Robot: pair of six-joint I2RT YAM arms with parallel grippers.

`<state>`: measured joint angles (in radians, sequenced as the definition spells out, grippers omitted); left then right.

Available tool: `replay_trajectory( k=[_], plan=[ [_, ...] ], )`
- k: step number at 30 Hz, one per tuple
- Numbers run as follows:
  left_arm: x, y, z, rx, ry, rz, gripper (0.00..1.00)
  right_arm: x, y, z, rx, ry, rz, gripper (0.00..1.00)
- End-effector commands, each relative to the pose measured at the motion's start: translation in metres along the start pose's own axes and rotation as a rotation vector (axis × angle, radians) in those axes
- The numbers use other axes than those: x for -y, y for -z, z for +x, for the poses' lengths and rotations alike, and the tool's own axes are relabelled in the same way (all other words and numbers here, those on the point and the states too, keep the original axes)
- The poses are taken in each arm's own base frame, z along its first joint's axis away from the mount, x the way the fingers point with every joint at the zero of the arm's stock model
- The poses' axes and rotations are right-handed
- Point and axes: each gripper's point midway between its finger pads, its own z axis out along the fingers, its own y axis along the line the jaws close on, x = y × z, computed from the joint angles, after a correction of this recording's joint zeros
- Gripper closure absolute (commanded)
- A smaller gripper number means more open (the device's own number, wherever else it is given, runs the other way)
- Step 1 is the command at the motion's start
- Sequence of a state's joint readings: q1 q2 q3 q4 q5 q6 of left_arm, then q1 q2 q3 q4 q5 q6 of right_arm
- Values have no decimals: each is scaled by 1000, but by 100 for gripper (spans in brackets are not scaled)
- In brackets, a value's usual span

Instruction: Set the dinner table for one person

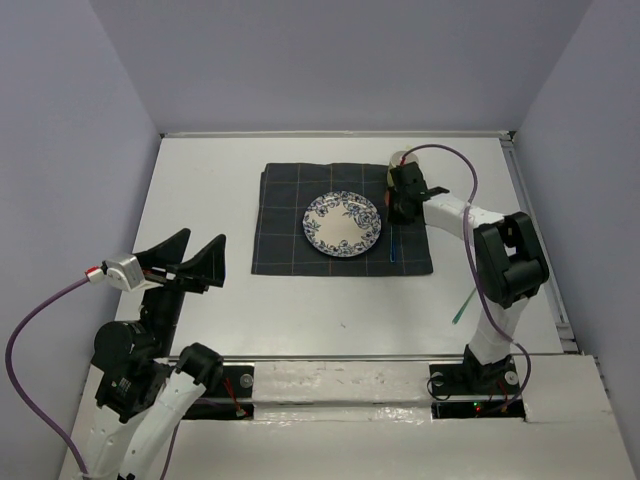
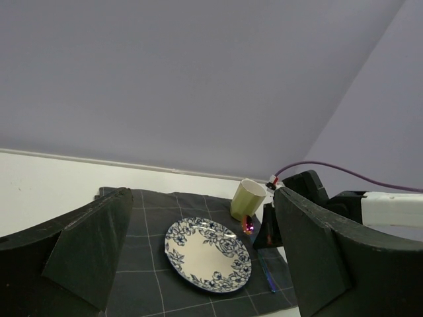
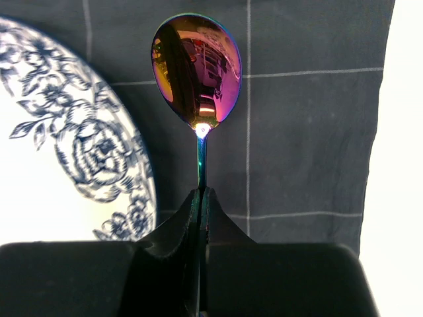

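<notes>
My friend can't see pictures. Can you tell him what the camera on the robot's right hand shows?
The right hand pinches the handle of a shiny rainbow spoon, its bowl pointing away. Behind it lies a dark cloth with thin pale lines, a blue-flowered white plate on the left and white table on the right.

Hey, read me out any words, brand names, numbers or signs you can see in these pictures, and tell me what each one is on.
There is no readable text in any view.
The plate has only a blue flower pattern, no words.
The cup is plain on the side that shows.
The spoon is shiny metal with only reflections.
The cloth has pale grid lines and no label in view.
</notes>
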<state>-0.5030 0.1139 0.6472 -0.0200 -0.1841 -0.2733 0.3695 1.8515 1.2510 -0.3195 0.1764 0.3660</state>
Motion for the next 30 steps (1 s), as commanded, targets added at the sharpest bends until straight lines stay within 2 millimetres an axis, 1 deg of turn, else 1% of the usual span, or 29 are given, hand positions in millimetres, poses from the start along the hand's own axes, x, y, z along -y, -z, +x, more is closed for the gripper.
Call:
replay_trajectory(
  k=[1, 4, 6, 11, 13, 14, 15, 16, 20, 22, 23, 24, 25, 26, 27, 28, 29, 30],
  plan=[
    [5, -2, -10, 30, -8, 18, 1, 0, -4, -30, 82, -5, 8, 100],
    [5, -2, -10, 29, -7, 21, 1, 0, -4, -29, 77, -8, 8, 100],
    [6, -3, -10, 29, -8, 21, 1, 4, -6, -31, 78, -15, 14, 100],
    [6, -2, -10, 30, -10, 24, 1, 4, -14, -27, 62, -7, 19, 100],
    [6, -1, -11, 33, -9, 25, 1, 3, -16, -27, 58, -9, 17, 94],
    [6, -1, -12, 35, -8, 26, 1, 3, -18, -26, 54, -10, 18, 85],
    [6, -1, -13, 36, -8, 23, 1, 2, -18, -27, 59, -12, 18, 81],
    [6, -1, -13, 38, -6, 24, 1, 2, -18, -28, 59, -12, 18, 73],
    [6, 0, -14, 40, -6, 25, 1, 2, -14, -32, 68, -17, 17, 60],
    [6, 1, -14, 41, -5, 26, 1, 3, -2, -40, 97, -27, 22, 54],
    [6, 1, -14, 43, -5, 27, 1, 7, 2, -38, 99, -41, 34, 53],
    [6, 1, -14, 43, -6, 26, 1, 12, 19, -49, 148, -60, 53, 53],
    [6, 1, -14, 41, -5, 26, 1, 20, 28, -51, 167, -84, 69, 53],
    [7, 1, -14, 42, -5, 28, 1, 36, 31, -39, 152, -131, 98, 53],
    [7, 2, -15, 45, -3, 32, 1, 46, 37, -34, 155, -168, 108, 53],
    [8, 3, -17, 51, -1, 34, 1, 54, 56, -38, 191, -251, 96, 54],
    [8, 4, -18, 54, 2, 38, 1, 81, 54, -9, 143, -311, 144, 54],
    [9, 4, -18, 56, 6, 40, 1, 94, 58, 3, 134, -355, 166, 55]
  ],
)
